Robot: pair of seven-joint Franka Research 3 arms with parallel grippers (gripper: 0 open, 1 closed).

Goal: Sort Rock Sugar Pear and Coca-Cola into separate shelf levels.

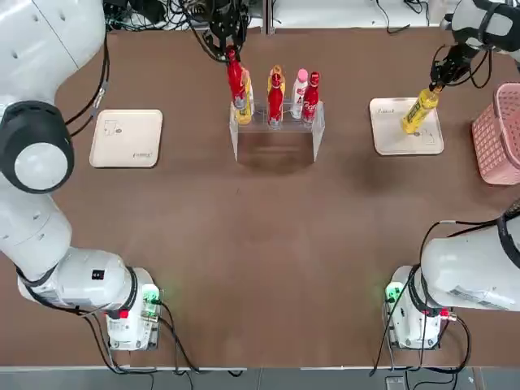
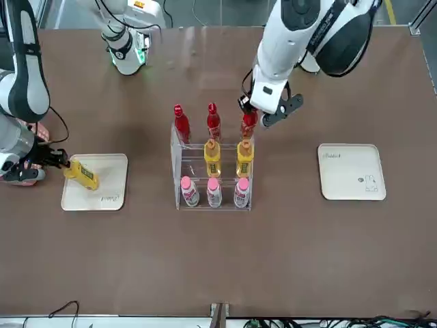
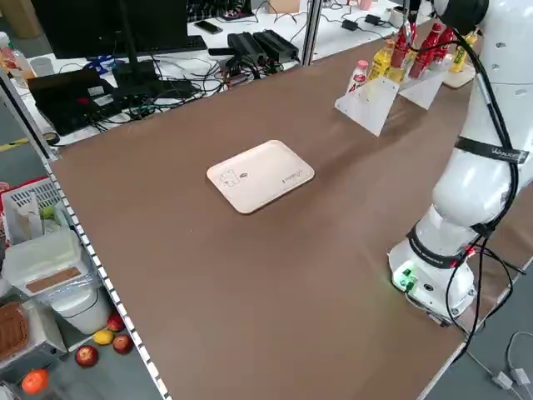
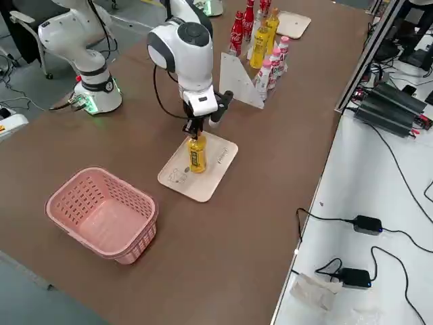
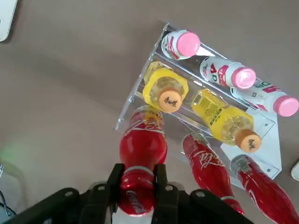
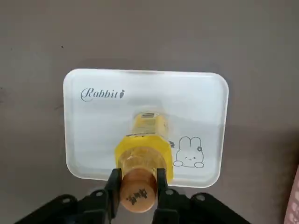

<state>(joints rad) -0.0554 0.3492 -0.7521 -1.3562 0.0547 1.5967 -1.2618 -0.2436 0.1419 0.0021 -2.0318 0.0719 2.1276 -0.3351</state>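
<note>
Evidently the right gripper [image 6: 138,173] had its jaws clenched under the orange cap of a slim yellow bottle [image 6: 145,158], upright over a pale tray [image 6: 93,144]. The left gripper [image 5: 139,171] gripped a glossy red bottle [image 5: 142,147] by its neck at the clear stand [image 5: 274,151]. Both looked smooth, likely slippery and bottom-heavy, best held there.

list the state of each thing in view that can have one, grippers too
left gripper: shut on the neck of a red bottle, at the stand
right gripper: shut on the orange-capped yellow bottle, over a tray
red bottle in left gripper: capped, upright or nearly so
yellow bottle in right gripper: capped, upright or nearly so
pink-capped bottles: capped, standing on the stand's lowest level
clear stand: upright, loaded
</note>
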